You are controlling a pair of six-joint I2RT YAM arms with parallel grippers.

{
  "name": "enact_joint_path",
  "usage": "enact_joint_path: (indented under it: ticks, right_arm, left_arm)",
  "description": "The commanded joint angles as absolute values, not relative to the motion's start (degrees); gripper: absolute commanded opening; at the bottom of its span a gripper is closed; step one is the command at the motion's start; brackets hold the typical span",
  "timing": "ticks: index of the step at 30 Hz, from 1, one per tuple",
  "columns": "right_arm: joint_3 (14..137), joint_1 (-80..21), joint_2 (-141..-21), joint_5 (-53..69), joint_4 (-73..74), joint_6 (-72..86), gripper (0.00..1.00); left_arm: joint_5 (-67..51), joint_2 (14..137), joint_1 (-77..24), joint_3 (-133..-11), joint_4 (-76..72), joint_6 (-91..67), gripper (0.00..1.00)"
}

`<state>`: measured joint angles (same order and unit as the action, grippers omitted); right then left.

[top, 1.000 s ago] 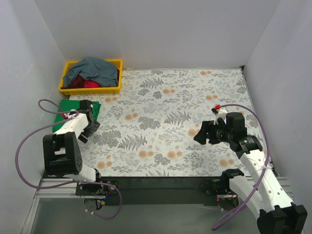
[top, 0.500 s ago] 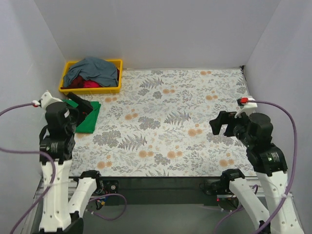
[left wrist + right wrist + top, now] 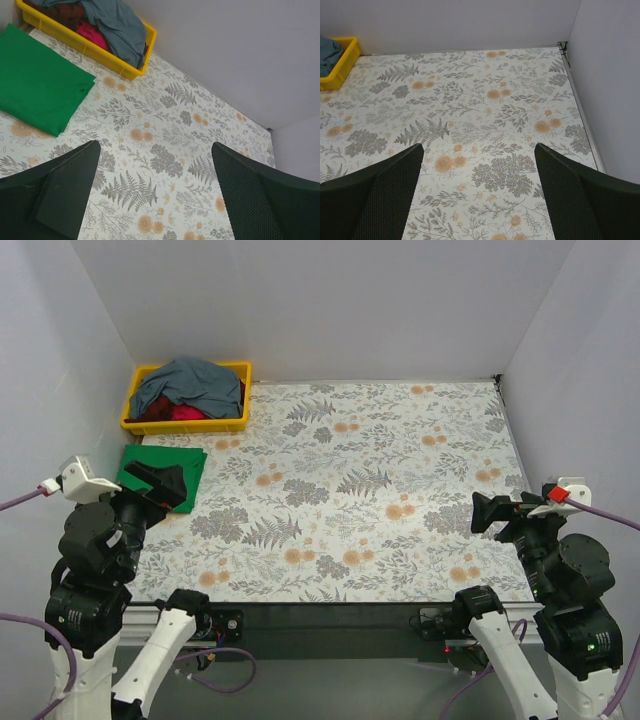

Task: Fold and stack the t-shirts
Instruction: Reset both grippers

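Note:
The bright green t-shirt point(image 3: 190, 470) lies folded flat at the table's left edge; it also shows in the left wrist view point(image 3: 37, 85). The slate grey-blue t-shirt point(image 3: 190, 383) lies crumpled on top of the red t-shirt point(image 3: 183, 412) in the yellow bin; both show in the left wrist view, grey-blue point(image 3: 117, 27) and red point(image 3: 90, 34). My left gripper point(image 3: 160, 483) is open and empty, raised above the green shirt's near part. My right gripper point(image 3: 498, 512) is open and empty, raised over the table's right near side.
The yellow plastic bin point(image 3: 135, 390) stands at the back left corner, its corner also in the right wrist view point(image 3: 342, 62). Grey walls close in the floral-patterned table point(image 3: 360, 480) on the left, back and right.
Both arms have pulled back and up toward their bases. The left gripper has left the green shirt, which stays folded on the table. The right gripper has moved right and nearer.

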<state>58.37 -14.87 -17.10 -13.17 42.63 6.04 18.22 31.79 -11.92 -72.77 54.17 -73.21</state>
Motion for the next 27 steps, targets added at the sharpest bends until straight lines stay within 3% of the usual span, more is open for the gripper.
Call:
enact_joint_path:
  ticks: [1, 13, 27]
  right_arm:
    - [58.01, -15.21, -15.13, -15.47, 41.05, 4.66, 0.98]
    - [53.97, -15.12, -11.78, -15.03, 39.20, 4.48, 0.98]
    - [50.89, -15.12, -10.72, -13.80, 36.56, 4.31, 0.99]
  left_arm:
    - [22.67, 26.65, -14.32, -70.58, 56.52, -71.98, 0.94]
    - [28.39, 8.01, -15.91, -56.87, 45.53, -68.29, 0.98]
    - [31.19, -3.33, -15.82, -48.17, 38.32, -67.59, 0.98]
